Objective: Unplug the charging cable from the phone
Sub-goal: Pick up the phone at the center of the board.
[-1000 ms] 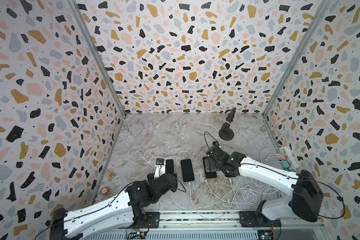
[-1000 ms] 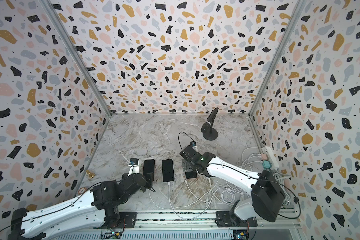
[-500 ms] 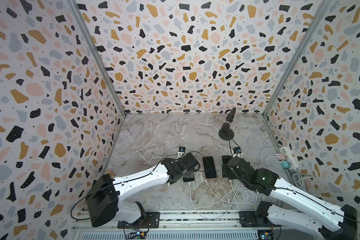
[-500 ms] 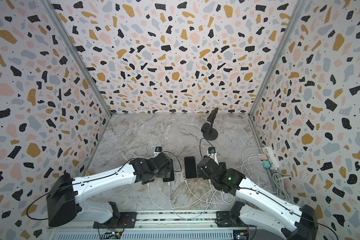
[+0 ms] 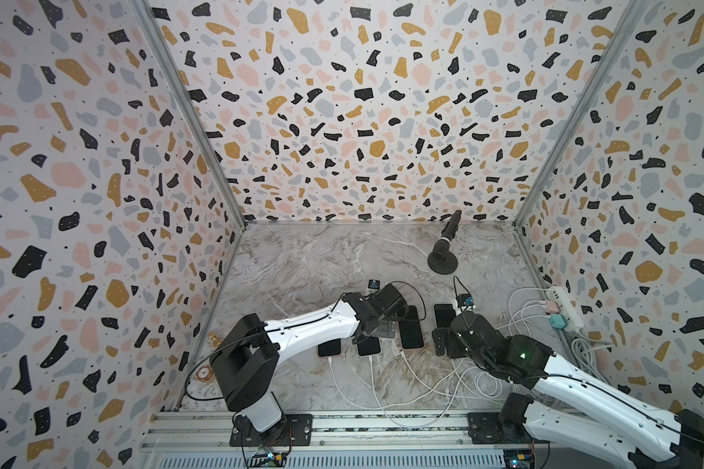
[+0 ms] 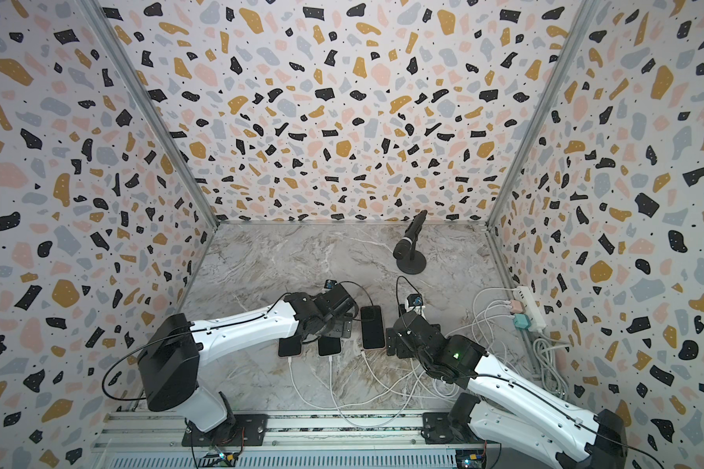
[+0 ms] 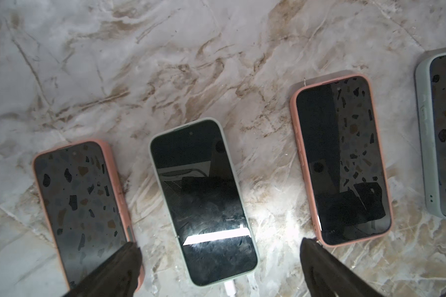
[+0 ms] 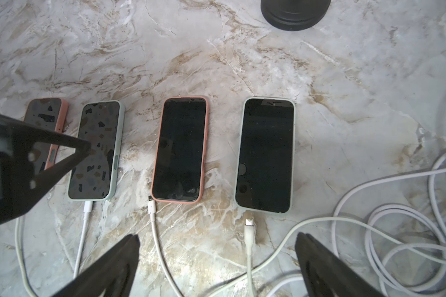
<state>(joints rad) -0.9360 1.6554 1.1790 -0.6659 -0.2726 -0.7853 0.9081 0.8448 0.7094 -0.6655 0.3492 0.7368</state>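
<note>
Charging cable, plugged into green phone, sits between spread left gripper.

The worktop is a smooth, marble-patterned surface with a low sheen. The phone screens are glossy glass and reflect like mirrors. The phone cases, pink and pale green, look like matt, soft plastic. The charging cables have a smooth white plastic sheath. The arm shells are glossy white plastic. The base rail is bare metal. The walls carry a matt terrazzo print. The microphone stand base is matt black.
</note>
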